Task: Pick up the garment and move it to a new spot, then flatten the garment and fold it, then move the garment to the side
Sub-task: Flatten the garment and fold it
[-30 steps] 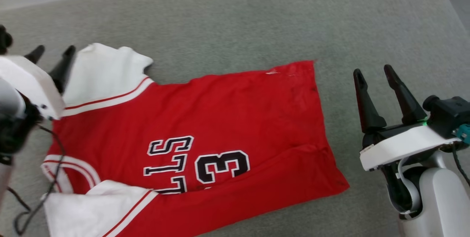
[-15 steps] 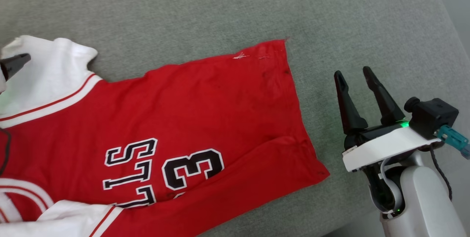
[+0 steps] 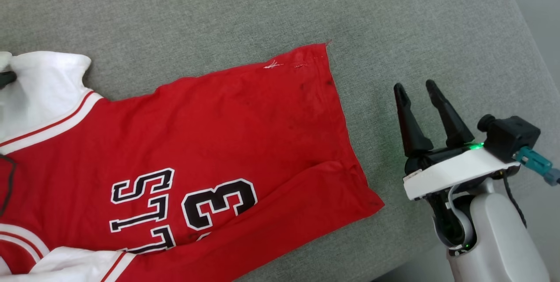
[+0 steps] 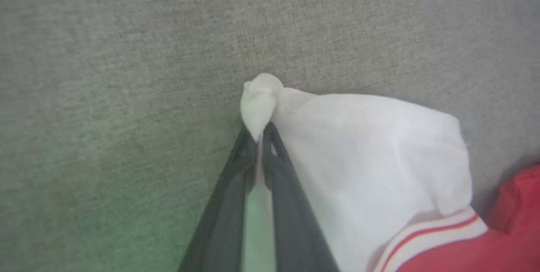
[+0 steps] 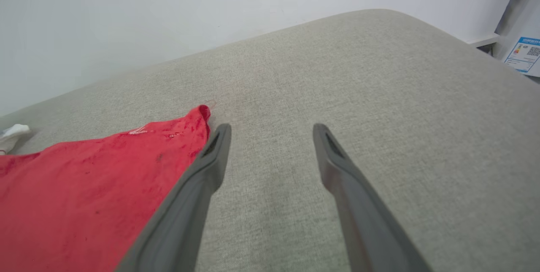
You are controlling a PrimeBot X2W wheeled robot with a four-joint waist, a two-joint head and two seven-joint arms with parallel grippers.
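Two grippers in play. L gripper [image 4: 262, 136], bottom centre of the left wrist view, is clamped tight on a pinch of the white sleeve [image 4: 371, 158]. A small nub of cloth pokes out past the tips. In the head view just one dark tip shows at the far left edge, on that same sleeve.

Jersey [image 3: 197, 142] lies spread on the grey cushion [image 3: 262, 6], filling the left & centre of the head view and running off the left and bottom edges. Red body w/ black, white-outlined "3" [image 3: 218, 203] & letters at lower centre-left, reading sideways. Hem faces frame right, one corner at upper centre, the other at lower right. A long crease runs down and left from the hem, just above that lower-right corner. Striped trim borders the sleeve at upper left. A 2nd white sleeve sits at the bottom left corner.

R gripper [image 3: 415, 86], lower right of the head view, has its fingers spread wide w/ nothing between them, over bare cushion just beside the hem. In the right wrist view the frame-left finger overlaps the hem edge; contact I can't tell. Green light [image 3: 474, 145] glows at the finger base.

Pale wall [image 5: 126, 10] fills the top of that view, w/ a blue-printed label [image 5: 525, 55] at upper right.
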